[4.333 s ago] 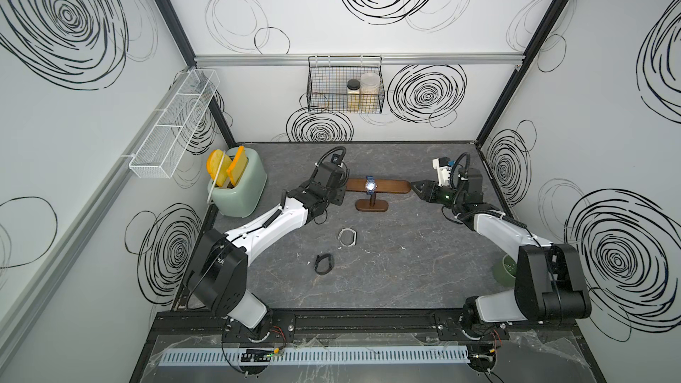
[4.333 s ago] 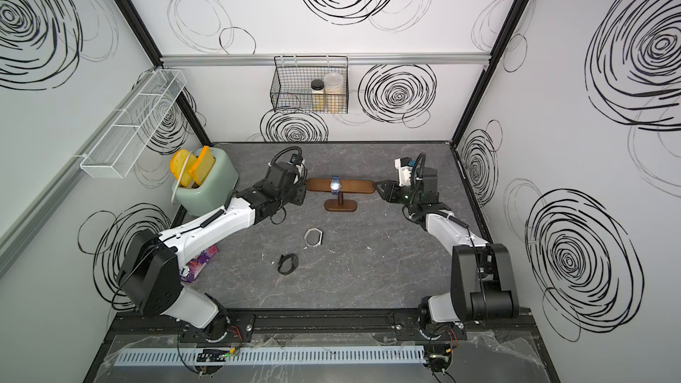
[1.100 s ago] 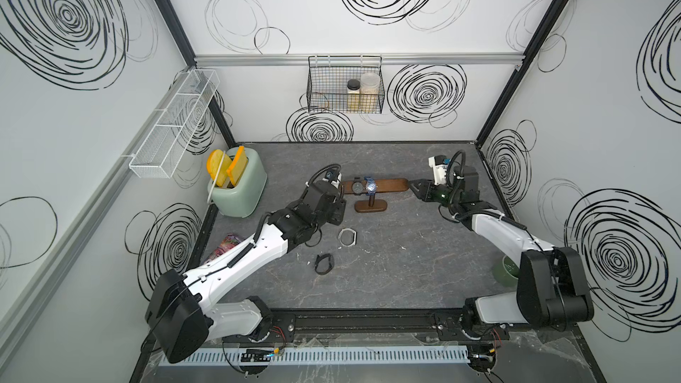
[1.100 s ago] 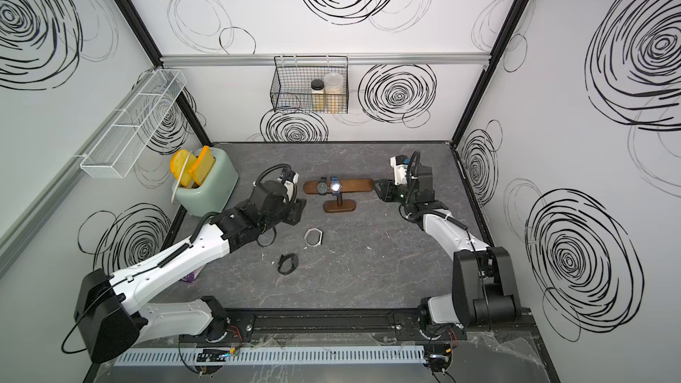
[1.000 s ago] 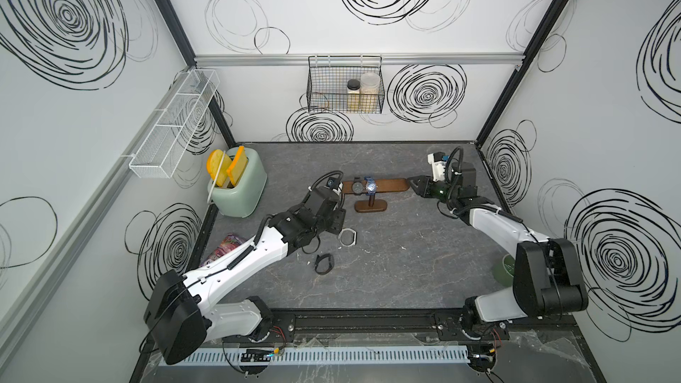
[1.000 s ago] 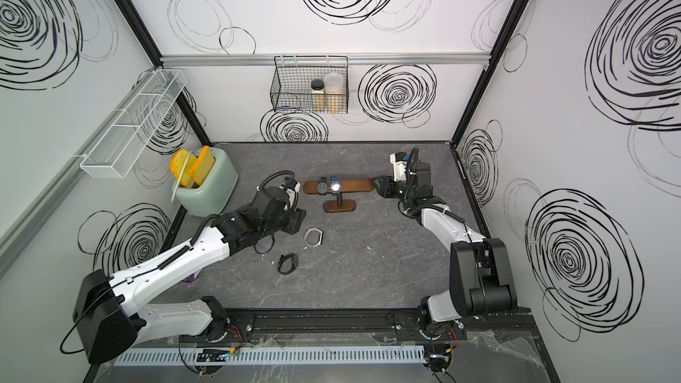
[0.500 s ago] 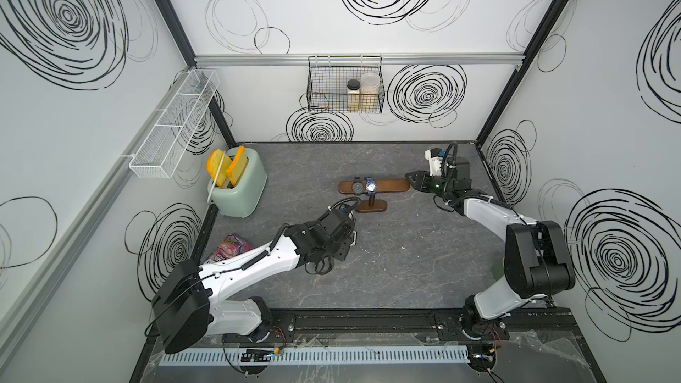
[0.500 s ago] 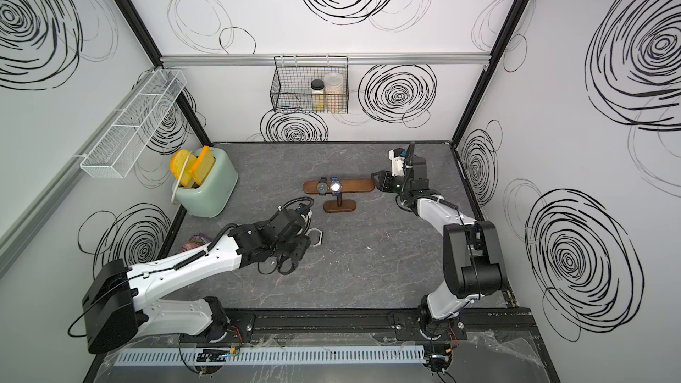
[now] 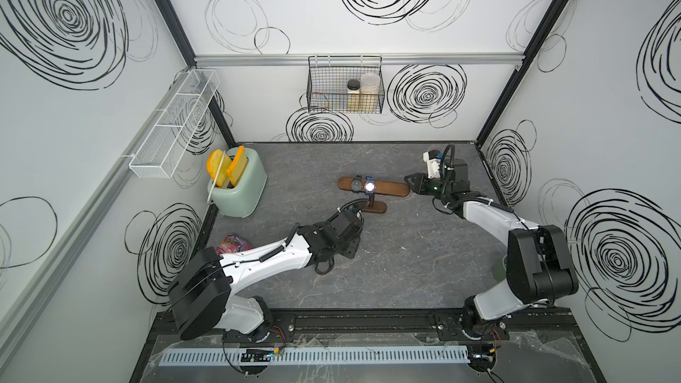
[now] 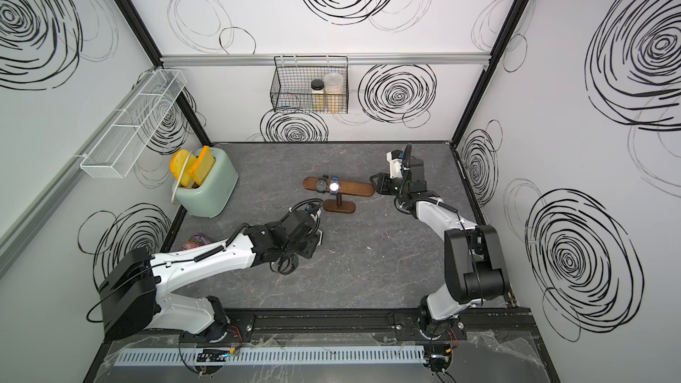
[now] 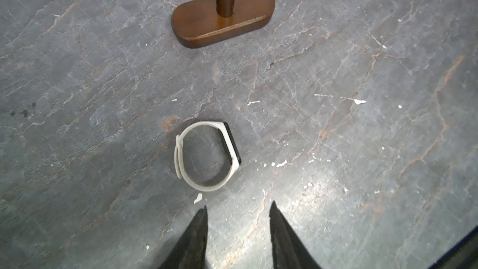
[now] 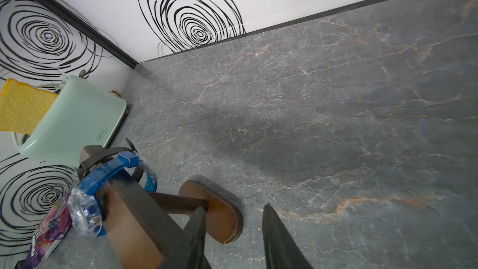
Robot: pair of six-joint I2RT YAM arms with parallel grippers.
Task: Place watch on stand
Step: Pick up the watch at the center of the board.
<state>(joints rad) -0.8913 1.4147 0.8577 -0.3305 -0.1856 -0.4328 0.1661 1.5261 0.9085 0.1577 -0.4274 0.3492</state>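
Two watches hang on the stand in a top view, with the right claw at the bar's 3 o'clock end. In the left wrist view, the thin white watch could skid away if a tip pokes it. It lies on its side just ahead of the half-open, empty left claw. In the right wrist view, the right claw is half open too, holding nothing.

Stand bar beyond left wrist view
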